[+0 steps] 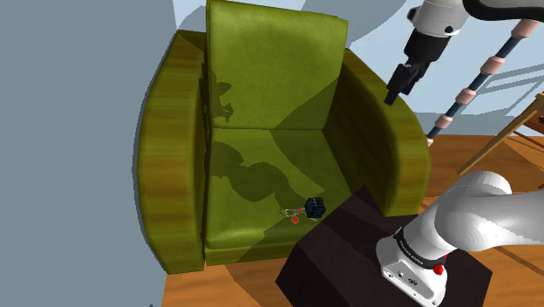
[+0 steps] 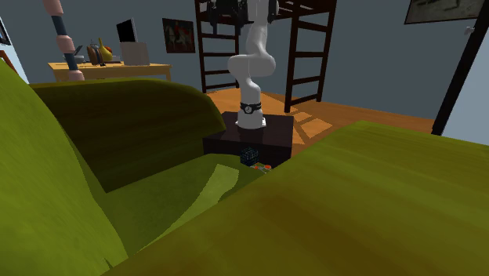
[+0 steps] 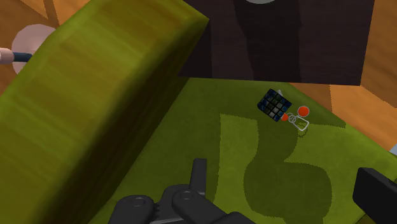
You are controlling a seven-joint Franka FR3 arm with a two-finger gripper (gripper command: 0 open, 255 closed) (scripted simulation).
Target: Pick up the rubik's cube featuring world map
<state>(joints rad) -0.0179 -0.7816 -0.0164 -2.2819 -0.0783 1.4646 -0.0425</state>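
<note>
Shoulder view shows your gripper (image 1: 393, 94) held high over the green armchair (image 1: 261, 78), close to one armrest. Its fingers stand apart with nothing between them. The dark blue rubik's cube (image 1: 315, 208) lies well below the gripper on the seat cushion, near the front edge. A small red-and-white object (image 1: 293, 215) sits just beside it.
</note>
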